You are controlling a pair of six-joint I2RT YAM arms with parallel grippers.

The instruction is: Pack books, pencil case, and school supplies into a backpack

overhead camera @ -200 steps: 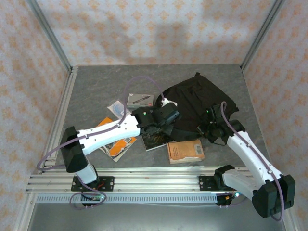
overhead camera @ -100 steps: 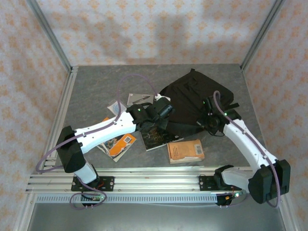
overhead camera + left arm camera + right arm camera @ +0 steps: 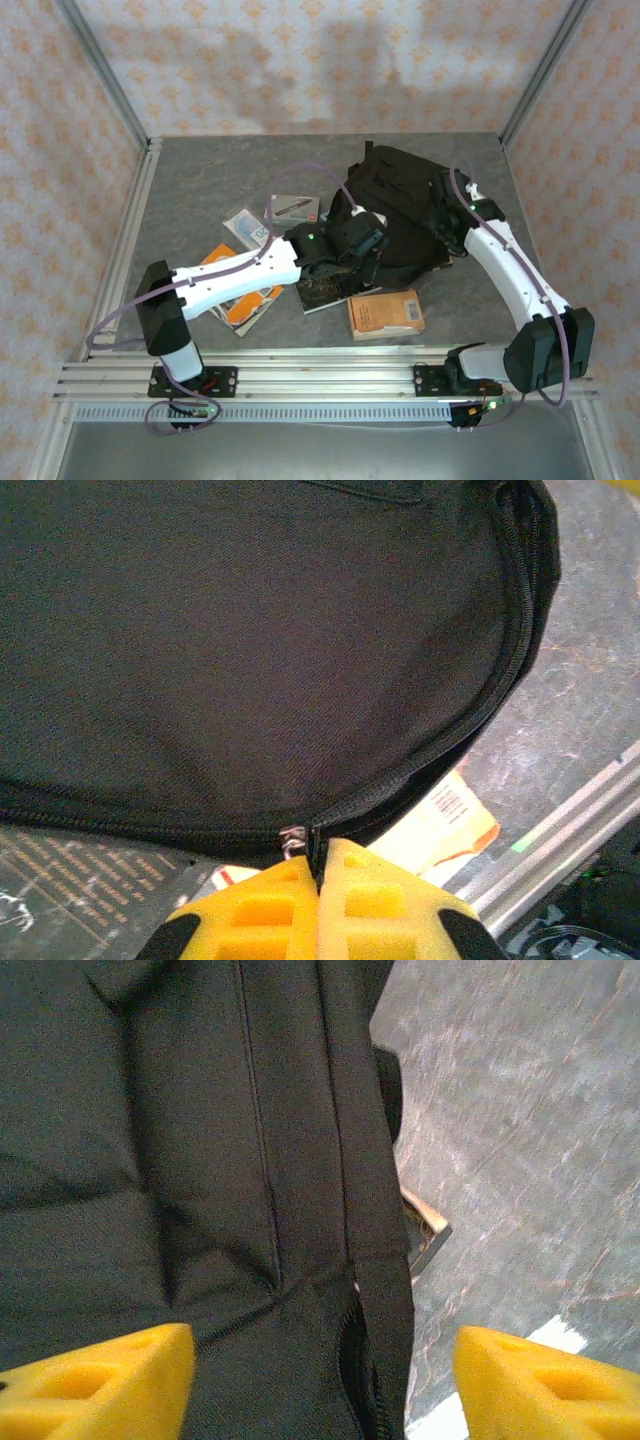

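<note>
Nearest the arm bases, a small plain orange paperback book [image 3: 386,313] lies flat on the grey stone-patterned tabletop [image 3: 200,180]. To its left, an orange-and-white picture-cover book [image 3: 243,303] lies partly under the white left arm [image 3: 235,274]. A dark brown paperback with pale title lettering [image 3: 322,290] lies between the two, below the near edge of the large black soft fabric backpack [image 3: 400,195]. The left jaws are clenched on the backpack's zip line, with the yellow pads [image 3: 350,895] pressed together just beside the metal zip pull [image 3: 292,838]. The backpack is partly lifted at the centre-right of the tabletop. Left of it are a clear blue-and-white printed packet [image 3: 246,226] and, just beyond, a grey rectangular box showing a pen [image 3: 293,207]. The right jaws are released, with the pads [image 3: 100,1380] spread wide above the backpack fabric [image 3: 200,1160] at its far right side, gripping nothing.
</note>
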